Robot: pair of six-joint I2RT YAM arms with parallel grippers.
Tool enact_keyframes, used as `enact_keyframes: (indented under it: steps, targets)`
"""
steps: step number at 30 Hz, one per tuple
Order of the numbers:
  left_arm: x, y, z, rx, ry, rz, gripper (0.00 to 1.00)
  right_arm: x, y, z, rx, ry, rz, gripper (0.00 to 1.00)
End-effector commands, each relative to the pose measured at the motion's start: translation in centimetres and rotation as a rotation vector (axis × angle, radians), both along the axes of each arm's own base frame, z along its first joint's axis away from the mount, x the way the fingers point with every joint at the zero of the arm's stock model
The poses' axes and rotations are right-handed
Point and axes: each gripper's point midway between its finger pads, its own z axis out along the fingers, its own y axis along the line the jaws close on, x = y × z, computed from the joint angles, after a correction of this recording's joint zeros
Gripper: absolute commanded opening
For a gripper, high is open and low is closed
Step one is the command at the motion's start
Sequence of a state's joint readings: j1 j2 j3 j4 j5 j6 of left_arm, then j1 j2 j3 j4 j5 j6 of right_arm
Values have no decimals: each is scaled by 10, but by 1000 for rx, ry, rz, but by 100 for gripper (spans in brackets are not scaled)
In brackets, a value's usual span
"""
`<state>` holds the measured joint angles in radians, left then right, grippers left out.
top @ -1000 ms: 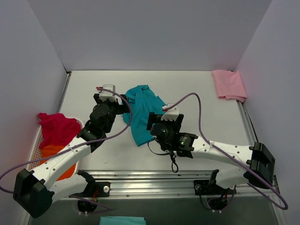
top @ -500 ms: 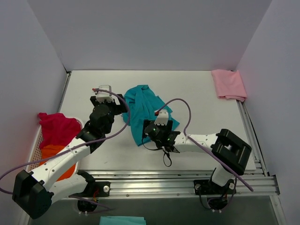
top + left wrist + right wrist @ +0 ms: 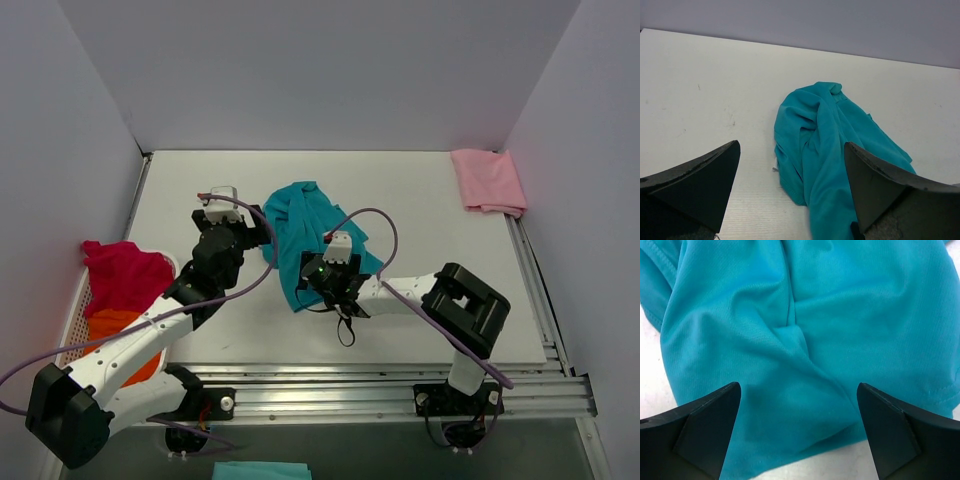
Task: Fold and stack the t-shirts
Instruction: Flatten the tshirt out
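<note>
Teal t-shirt (image 3: 298, 232): lies crumpled in a long, twisted heap at the middle of the table (image 3: 440, 250), running from the far side toward the near edge, not folded. Shows deep creases and a bunched knot at its far end in the left wrist view (image 3: 822, 135). Fills nearly the whole right wrist view (image 3: 805, 335), with a ridge of fabric down its middle and a hem along its near edge.

Left gripper (image 3: 262, 235): sits at the left edge of the teal heap, fingers spread wide with nothing between the pads. Frames bare table and the shirt's left flank in its own view (image 3: 790, 144); the right finger (image 3: 880, 190) does not touch the cloth.

Right gripper (image 3: 316, 288): hangs over the near end of the same shirt, fingers likewise spread wide apart (image 3: 798, 385), gripping nothing. Cannot tell whether the tips touch the fabric.

Pale pink t-shirt (image 3: 488, 180): lies folded flat at the far right corner of the table, well apart from both arms.

Magenta-red t-shirt (image 3: 122, 272): drapes in a heap over the far end of the white basket (image 3: 72, 325) at the left edge. Orange t-shirt (image 3: 128, 338): lies inside that basket, just nearer than the red 1.
</note>
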<state>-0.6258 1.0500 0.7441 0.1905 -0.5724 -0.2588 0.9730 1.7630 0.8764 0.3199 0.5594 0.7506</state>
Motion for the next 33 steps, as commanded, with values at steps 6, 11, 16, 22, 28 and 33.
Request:
enact_keyframes:
  steps: [6, 11, 16, 22, 28, 33]
  targets:
    - [4, 1, 12, -36, -38, 19, 94, 29, 1, 11, -8, -52, -45, 93]
    - [5, 1, 11, -34, -38, 22, 94, 30, 3, 3, -9, -34, -31, 50]
    - [7, -1, 9, -29, -32, 23, 94, 29, 2, -6, -18, -13, -24, 40]
    - [8, -1, 9, -28, -31, 22, 94, 29, 1, -9, -23, -3, -23, 3]
    - [8, -1, 9, -28, -31, 23, 94, 28, -3, -6, -20, -9, -30, 0]
    - [7, -1, 11, -28, -32, 22, 94, 19, -23, 43, -5, -59, -82, 0]
